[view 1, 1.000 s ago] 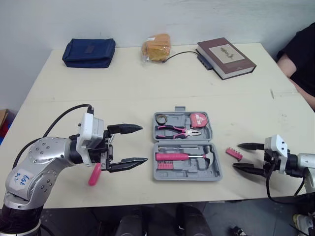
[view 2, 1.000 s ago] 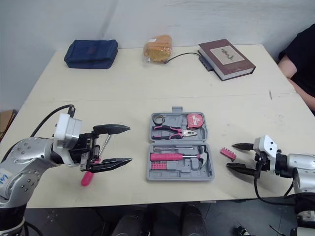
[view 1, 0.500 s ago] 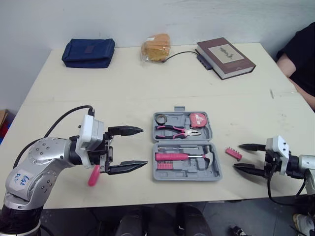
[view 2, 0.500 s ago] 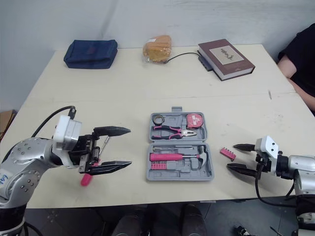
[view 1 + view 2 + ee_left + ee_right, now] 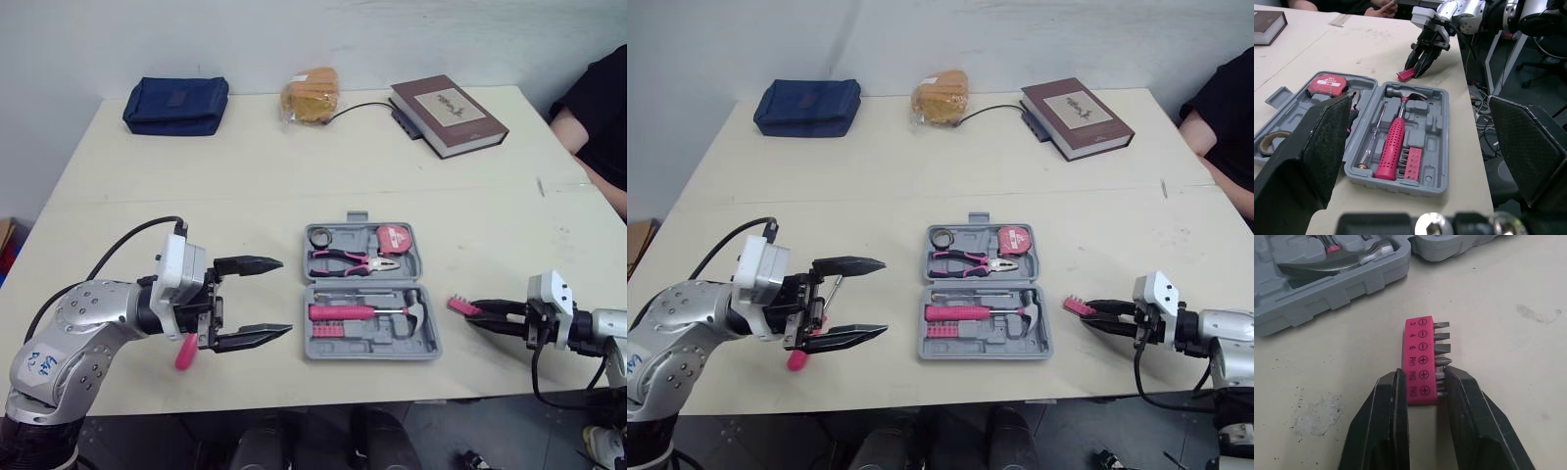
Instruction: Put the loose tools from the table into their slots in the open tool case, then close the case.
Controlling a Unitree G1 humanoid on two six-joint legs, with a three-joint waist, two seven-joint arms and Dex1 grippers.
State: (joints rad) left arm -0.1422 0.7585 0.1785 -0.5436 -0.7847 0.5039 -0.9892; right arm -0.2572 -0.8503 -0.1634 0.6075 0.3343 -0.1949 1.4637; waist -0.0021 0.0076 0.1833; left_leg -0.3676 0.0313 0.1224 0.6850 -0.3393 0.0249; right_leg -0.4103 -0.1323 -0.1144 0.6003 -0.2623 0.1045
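Note:
The grey tool case (image 5: 423, 339) lies open mid-table, holding pliers, a tape measure, a pink-handled hammer (image 5: 348, 312) and a bit strip. Just right of it on the table lies a pink bit holder (image 5: 1420, 357), the same bit holder (image 5: 460, 305) in the head view. My right gripper (image 5: 477, 313) is low at the table, its fingers (image 5: 1393, 396) pressed against both sides of the holder's near end. My left gripper (image 5: 284, 297) hangs wide open left of the case, above a pink-handled screwdriver (image 5: 186, 351) lying on the table.
Along the far edge lie a blue pouch (image 5: 176, 105), a bagged bun (image 5: 312, 94) and a brown book (image 5: 449, 113) with a black cable. A person in black (image 5: 602, 98) sits at the right edge. The table's front edge is close to both grippers.
My right gripper's fingers have come together from wide open onto the pink bit holder. The left gripper has stayed open and barely shifted.

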